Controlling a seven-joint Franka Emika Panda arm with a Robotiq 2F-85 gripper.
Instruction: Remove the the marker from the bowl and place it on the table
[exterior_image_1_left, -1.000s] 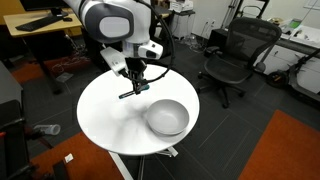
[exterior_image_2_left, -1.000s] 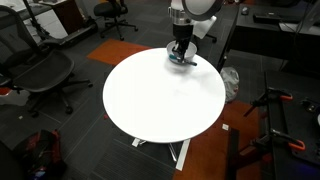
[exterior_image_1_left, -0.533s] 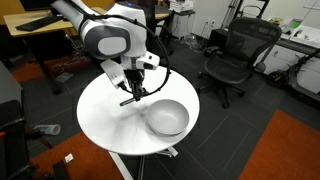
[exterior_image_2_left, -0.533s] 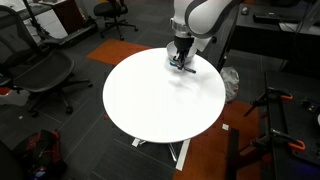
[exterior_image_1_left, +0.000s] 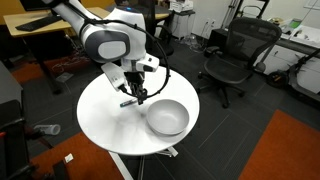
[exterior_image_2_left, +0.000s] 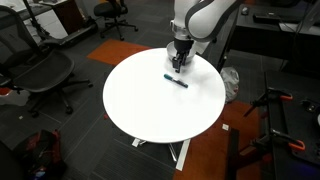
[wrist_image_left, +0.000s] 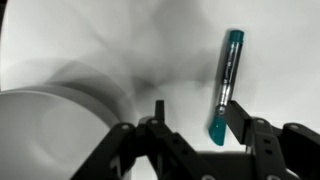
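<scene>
Your tool (wrist_image_left: 195, 112) hangs low over the bench (exterior_image_2_left: 140, 112), fingers spread apart and gripping nothing. The marker (wrist_image_left: 225, 85) lies flat on the white top. Its near end sits just beside one fingertip (wrist_image_left: 236, 113), and the teal barrel points away from the tool. The bowl (exterior_image_1_left: 167, 117) stands on the tool's other side, near it but apart from the marker.
</scene>
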